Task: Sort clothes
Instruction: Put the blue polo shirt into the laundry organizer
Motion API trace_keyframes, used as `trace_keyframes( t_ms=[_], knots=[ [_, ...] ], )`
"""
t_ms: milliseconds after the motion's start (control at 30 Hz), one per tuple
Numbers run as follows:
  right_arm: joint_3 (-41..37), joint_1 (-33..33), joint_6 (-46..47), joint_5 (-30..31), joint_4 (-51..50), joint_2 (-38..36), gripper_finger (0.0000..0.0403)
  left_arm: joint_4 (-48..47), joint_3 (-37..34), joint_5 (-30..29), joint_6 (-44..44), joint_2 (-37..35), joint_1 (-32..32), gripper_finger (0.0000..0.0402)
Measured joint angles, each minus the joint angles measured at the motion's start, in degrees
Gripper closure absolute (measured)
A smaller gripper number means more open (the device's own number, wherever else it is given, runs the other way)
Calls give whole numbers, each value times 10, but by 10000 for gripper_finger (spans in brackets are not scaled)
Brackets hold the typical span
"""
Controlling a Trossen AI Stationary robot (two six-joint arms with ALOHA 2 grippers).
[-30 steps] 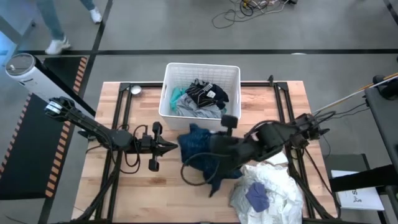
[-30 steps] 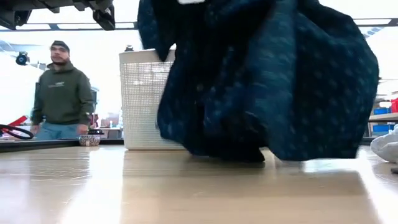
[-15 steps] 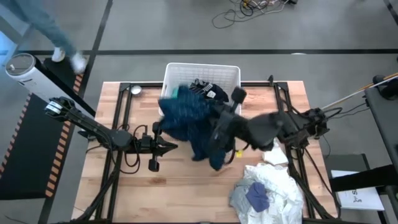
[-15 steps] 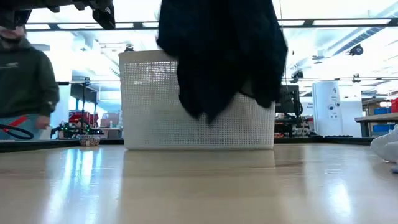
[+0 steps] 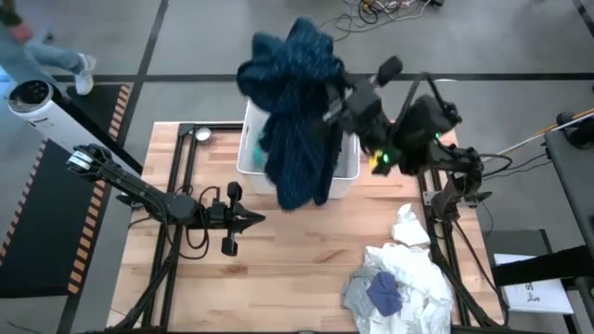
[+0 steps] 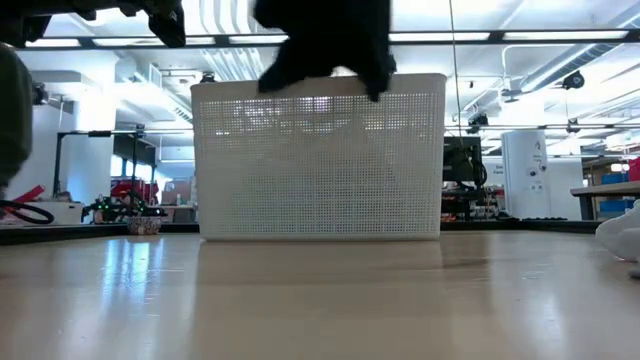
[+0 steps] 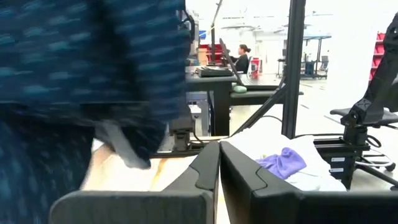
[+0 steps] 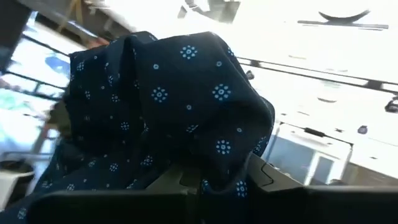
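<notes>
Right gripper [image 5: 327,109] is raised high over the white basket [image 5: 345,172], pinched tight on the dark blue patterned garment [image 5: 295,111]. Cloth bunches at the fingers and hangs down from them, draping across the basket's middle and front rim in the high view; its lower end reaches past the rim toward the wooden table [image 5: 278,260]. In the right wrist view the garment [image 8: 155,112] w/ its small pale dot print sits wrapped over the fingers, filling most of the pic. Low view: only the dark hem [image 6: 325,45] shows, dangling at the basket's [image 6: 320,160] top edge, clear of the tabletop.

Left gripper [image 5: 258,219] waits well above the table, left of centre, fingers closed together & holding nothing; the garment hangs nearby, not touching it. Left wrist view shows the closed fingers [image 7: 208,168], blue cloth [image 7: 81,68] hanging close in front.

White pile [image 5: 408,274] w/ a purple piece [image 5: 383,293] and grey bits lies at the table's near right corner, well apart from both grippers. A person's leg and shoe [image 5: 82,63] show on the floor, far left.
</notes>
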Motion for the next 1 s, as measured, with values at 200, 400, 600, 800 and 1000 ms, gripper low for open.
trace_keyframes(
  t_ms=[200, 400, 600, 800, 1000],
  knots=[
    [0, -74, 34, -9, -1, -5, 377, 0, 0, 0, 0, 0, 0, 402],
    [0, -133, 127, -53, -17, -5, 377, 0, 0, 0, 1, 0, 0, 402],
    [0, -166, 281, -134, -64, -3, 377, 0, 0, 0, 2, 0, 0, 402],
    [0, -166, 339, -166, -87, 14, 377, 0, 0, 0, 2, 0, 0, 402],
    [0, -165, 420, -215, -148, 31, 377, 0, 0, 1, 2, 0, 0, 402]
  ],
)
